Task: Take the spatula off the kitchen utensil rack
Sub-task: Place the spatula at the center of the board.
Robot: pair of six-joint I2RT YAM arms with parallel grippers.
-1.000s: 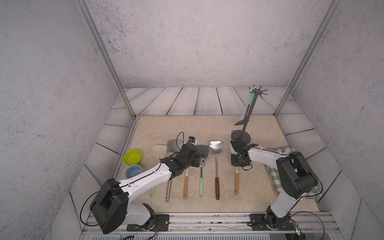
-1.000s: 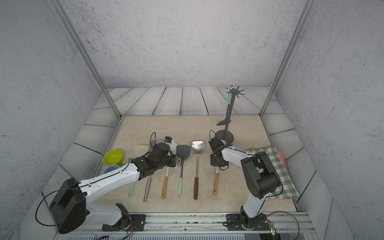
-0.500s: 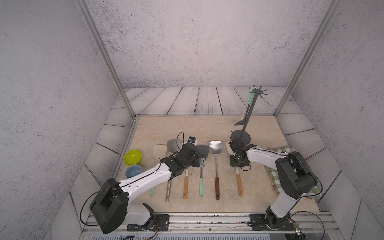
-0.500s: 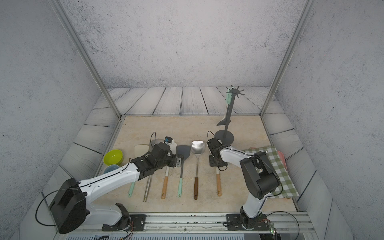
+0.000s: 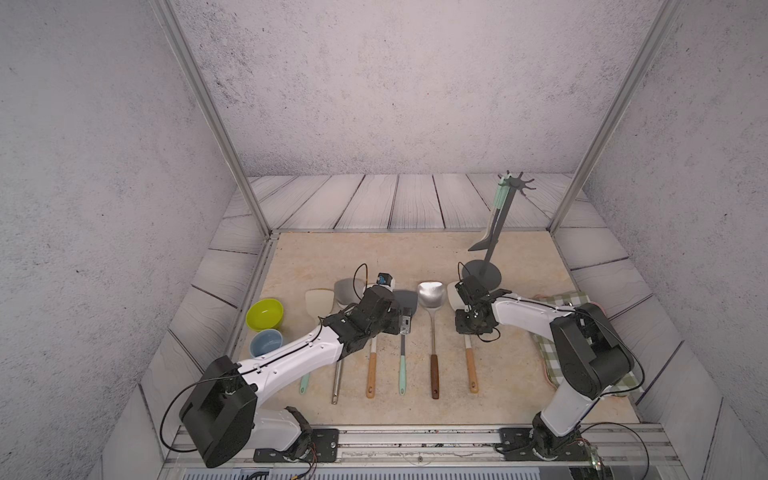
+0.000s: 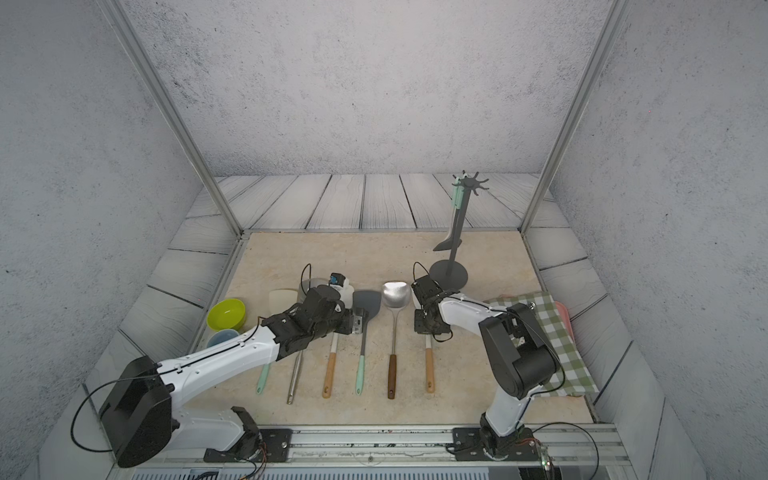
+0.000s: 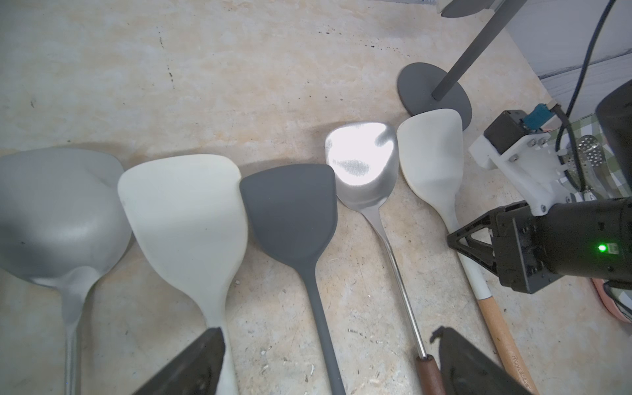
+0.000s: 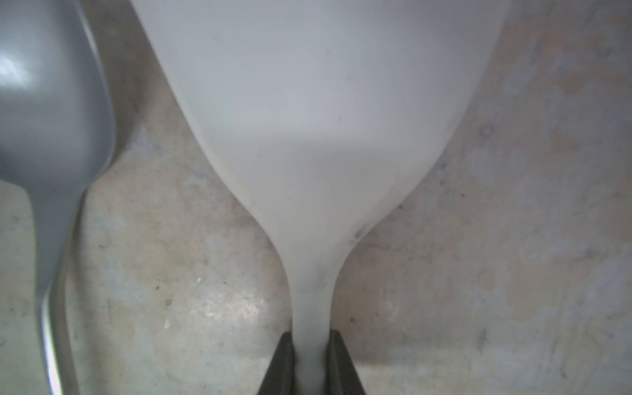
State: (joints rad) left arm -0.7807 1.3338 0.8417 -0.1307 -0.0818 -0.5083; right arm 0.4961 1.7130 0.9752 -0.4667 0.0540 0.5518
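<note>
The kitchen utensil rack (image 5: 496,235) (image 6: 456,237) stands at the back right, and a grey spatula with a mint handle (image 5: 500,199) (image 6: 456,198) hangs from its crown. In front of the rack's round base (image 7: 422,92), a white spatula with a wooden handle (image 5: 471,368) (image 6: 429,368) (image 7: 429,150) (image 8: 318,102) lies low on the table. My right gripper (image 5: 467,330) (image 6: 426,326) (image 8: 311,362) is shut on its thin white neck. My left gripper (image 5: 404,326) (image 6: 357,325) (image 7: 328,342) is open above the handle of a dark grey spatula (image 7: 290,208).
Several utensils lie side by side on the beige table: a cream spatula (image 5: 319,301), a dull steel turner (image 7: 51,212), a white spatula (image 7: 184,219) and a shiny steel turner (image 5: 431,293). A green bowl (image 5: 265,313) and a blue bowl (image 5: 266,340) sit left. A checked cloth (image 6: 557,332) lies right.
My right gripper has shifted a little to the left with the white spatula, swinging its wooden handle slightly. The left arm has stayed still.
</note>
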